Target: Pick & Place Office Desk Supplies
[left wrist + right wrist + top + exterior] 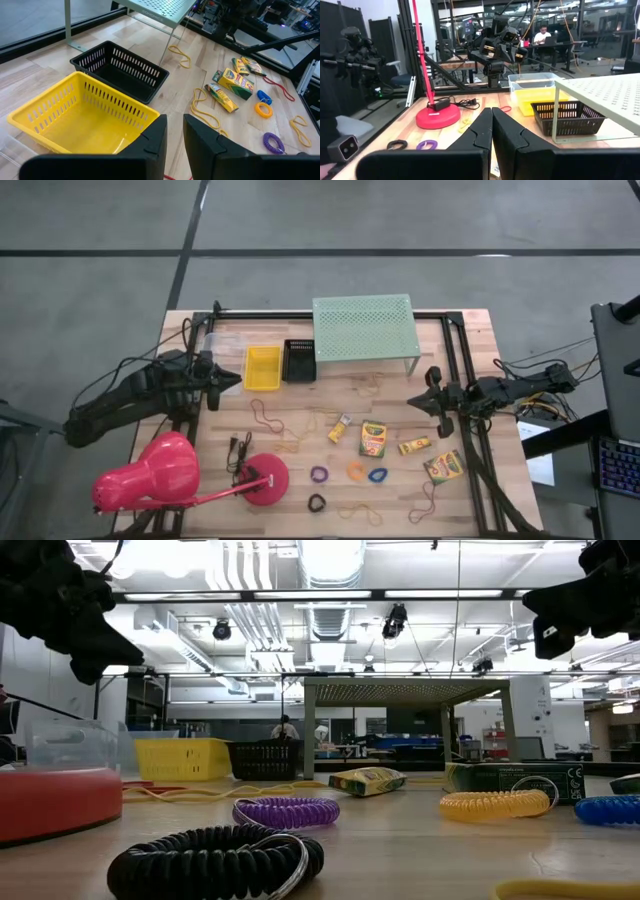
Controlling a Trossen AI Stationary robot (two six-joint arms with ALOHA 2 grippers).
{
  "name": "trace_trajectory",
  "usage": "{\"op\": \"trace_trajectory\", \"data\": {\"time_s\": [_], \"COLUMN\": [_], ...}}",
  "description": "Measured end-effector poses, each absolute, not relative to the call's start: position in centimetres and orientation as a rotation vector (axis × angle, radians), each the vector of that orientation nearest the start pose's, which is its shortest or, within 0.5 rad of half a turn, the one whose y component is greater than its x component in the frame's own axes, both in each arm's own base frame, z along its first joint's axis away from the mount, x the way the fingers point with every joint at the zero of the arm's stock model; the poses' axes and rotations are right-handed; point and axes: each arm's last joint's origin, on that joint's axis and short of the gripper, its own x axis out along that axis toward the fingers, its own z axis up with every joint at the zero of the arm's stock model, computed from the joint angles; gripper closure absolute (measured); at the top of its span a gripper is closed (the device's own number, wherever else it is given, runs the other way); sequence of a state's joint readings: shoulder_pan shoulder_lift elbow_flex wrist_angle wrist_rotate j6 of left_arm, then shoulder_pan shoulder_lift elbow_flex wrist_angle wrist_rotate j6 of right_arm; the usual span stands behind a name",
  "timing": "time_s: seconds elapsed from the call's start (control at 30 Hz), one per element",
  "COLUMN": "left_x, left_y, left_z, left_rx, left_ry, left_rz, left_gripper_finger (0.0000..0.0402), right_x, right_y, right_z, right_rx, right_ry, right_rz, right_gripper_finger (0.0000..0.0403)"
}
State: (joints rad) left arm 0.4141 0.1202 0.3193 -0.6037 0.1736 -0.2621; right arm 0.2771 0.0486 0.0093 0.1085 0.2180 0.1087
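Observation:
Crayon boxes (373, 438) (236, 82) lie flat on the wooden table's near right part. In front of them lie a purple ring loop (319, 474) (285, 811), an orange one (356, 471), a blue one (378, 475) and a black one (317, 502) (215, 862). Thin tan rubber bands (263, 415) (206, 111) lie loose around them. My left gripper (228, 380) (175, 132) hovers at the left, near the yellow basket, open with nothing between its fingers. My right gripper (415, 402) (491, 130) hovers at the right, shut and empty.
A yellow basket (263, 367) and a black basket (299, 360) stand side by side at the back. A mint-green perforated shelf (362, 327) stands to their right. A pink desk lamp (160, 470) with its round base (264, 478) fills the near left.

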Motion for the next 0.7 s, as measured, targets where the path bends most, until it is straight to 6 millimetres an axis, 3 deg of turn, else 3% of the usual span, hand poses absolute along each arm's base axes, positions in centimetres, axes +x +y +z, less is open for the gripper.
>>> {"op": "trace_trajectory", "data": {"time_s": [0.7], "left_x": [7.03], "left_y": [2.55], "left_z": [20.46], "left_rx": [-0.375], "left_ry": [0.356], "left_rz": [0.287], "left_gripper_finger": [0.0335], "right_x": [9.72], "right_y": [2.11], "right_z": [17.33], "right_rx": [0.009], "right_ry": [-0.067], "right_rz": [0.059], "right_gripper_finger": [0.0394]}}
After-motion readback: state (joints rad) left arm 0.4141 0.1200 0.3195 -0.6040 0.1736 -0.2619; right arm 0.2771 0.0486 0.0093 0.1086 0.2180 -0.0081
